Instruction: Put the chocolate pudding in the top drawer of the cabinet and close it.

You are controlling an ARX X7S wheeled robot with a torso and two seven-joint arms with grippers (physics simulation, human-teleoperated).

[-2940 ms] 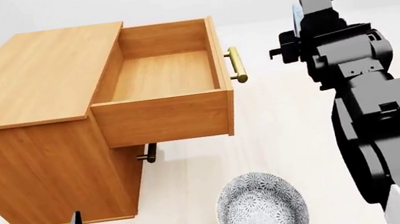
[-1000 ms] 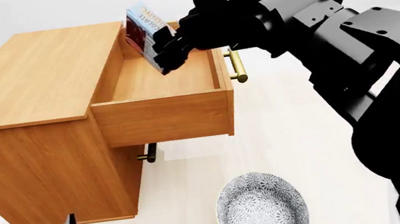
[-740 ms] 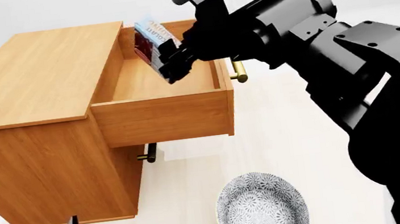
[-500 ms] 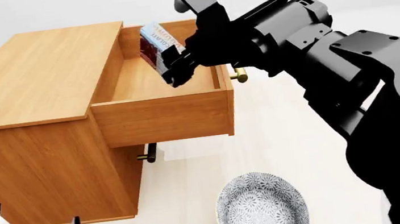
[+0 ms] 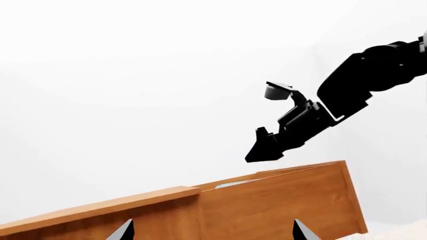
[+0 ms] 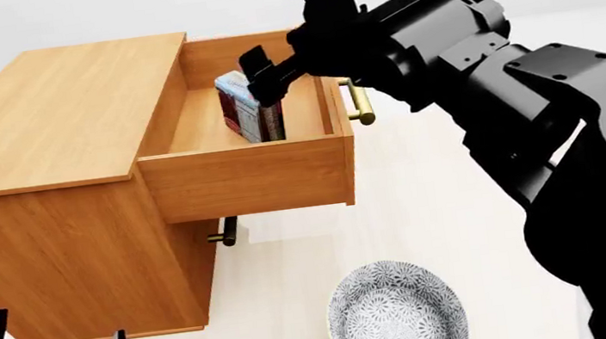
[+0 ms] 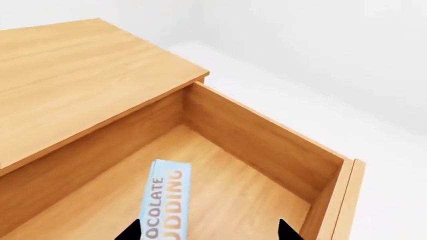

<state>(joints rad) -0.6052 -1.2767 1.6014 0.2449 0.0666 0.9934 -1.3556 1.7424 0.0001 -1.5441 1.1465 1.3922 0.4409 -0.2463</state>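
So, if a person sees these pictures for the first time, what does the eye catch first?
Probably the big black right arm reaching from the right over the open top drawer of the cabinet, its tool open just above the chocolate pudding. The box stands on edge inside the drawer, its light blue side up. A patterned bowl sits on the floor below.

One cabinet (image 6: 53,113), one pudding box (image 6: 240,108) (in drawer), one bowl (image 6: 397,318)
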